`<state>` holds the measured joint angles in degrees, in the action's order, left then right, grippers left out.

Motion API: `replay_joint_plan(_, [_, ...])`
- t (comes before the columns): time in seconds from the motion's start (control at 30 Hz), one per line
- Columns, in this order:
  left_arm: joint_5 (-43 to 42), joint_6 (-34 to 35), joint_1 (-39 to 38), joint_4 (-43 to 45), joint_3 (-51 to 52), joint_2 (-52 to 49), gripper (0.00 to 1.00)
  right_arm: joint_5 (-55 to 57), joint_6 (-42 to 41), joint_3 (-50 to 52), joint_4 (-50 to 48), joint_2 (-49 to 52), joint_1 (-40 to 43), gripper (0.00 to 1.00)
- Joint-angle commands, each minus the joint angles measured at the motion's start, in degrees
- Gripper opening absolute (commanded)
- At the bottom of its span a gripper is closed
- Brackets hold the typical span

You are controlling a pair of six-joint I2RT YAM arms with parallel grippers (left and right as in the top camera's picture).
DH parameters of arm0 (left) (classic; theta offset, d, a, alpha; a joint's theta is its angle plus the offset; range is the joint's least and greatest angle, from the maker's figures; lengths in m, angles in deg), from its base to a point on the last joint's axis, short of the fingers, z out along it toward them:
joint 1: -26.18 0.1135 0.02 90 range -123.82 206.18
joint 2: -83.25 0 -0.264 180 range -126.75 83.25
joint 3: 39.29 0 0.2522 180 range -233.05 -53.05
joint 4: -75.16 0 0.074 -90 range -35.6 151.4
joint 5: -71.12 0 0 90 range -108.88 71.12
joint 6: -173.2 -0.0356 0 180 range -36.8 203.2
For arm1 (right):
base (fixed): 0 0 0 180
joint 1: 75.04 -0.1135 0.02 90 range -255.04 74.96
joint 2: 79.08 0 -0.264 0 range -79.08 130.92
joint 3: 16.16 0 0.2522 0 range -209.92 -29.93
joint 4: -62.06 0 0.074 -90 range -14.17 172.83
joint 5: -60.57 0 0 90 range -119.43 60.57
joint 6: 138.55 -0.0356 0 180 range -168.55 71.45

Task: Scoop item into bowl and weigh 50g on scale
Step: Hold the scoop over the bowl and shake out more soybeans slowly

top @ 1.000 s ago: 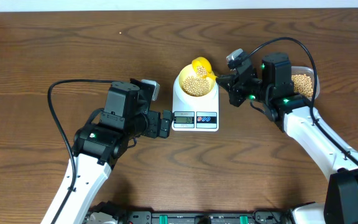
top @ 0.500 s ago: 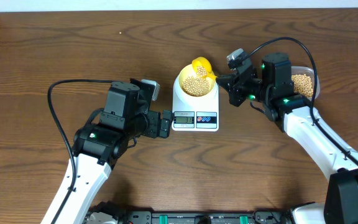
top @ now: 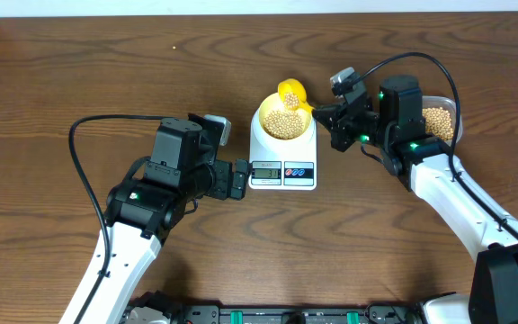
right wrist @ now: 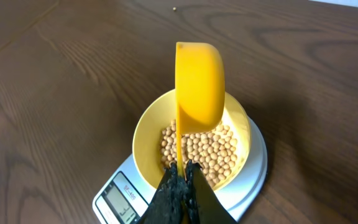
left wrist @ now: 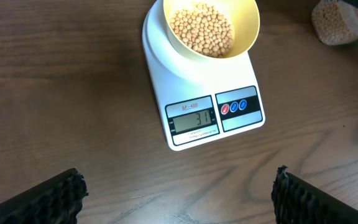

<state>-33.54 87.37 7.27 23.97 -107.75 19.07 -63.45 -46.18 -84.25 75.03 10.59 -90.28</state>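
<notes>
The white scale stands mid-table with the pale yellow bowl on it, holding tan beans. My right gripper is shut on the handle of a bright yellow scoop, which hangs over the bowl's far rim. In the right wrist view the scoop is turned on its side above the beans. My left gripper is open at the scale's left front corner, holding nothing. In the left wrist view the scale reads 31.
A clear plastic tub with more beans sits to the right, partly under my right arm. It also shows in the left wrist view as the tub at the top right corner. Bare wood table lies around the scale.
The scoop has stayed over the bowl's far rim with my right gripper. The left arm has not moved.
</notes>
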Motion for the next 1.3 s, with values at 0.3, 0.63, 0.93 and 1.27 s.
replay_joint_plan(0.3, [0.4,-0.9,-0.1,0.0,0.2,0.2,0.98,-0.2,-2.8,0.1,-2.0,0.3,-0.3,0.01])
replay_joint_plan(0.63, [0.4,-0.9,-0.1,0.0,0.2,0.2,0.98,-0.6,-4.5,0.1,-0.4,0.3,-0.3,0.01])
replay_joint_plan(0.93, [0.4,-0.9,-0.1,0.0,0.2,0.2,0.98,-1.0,-4.5,0.1,4.3,0.3,-0.3,0.01])
replay_joint_plan(1.27, [0.4,-0.9,-0.1,0.0,0.2,0.2,0.98,-1.0,-0.9,0.1,4.9,0.3,-0.3,0.01])
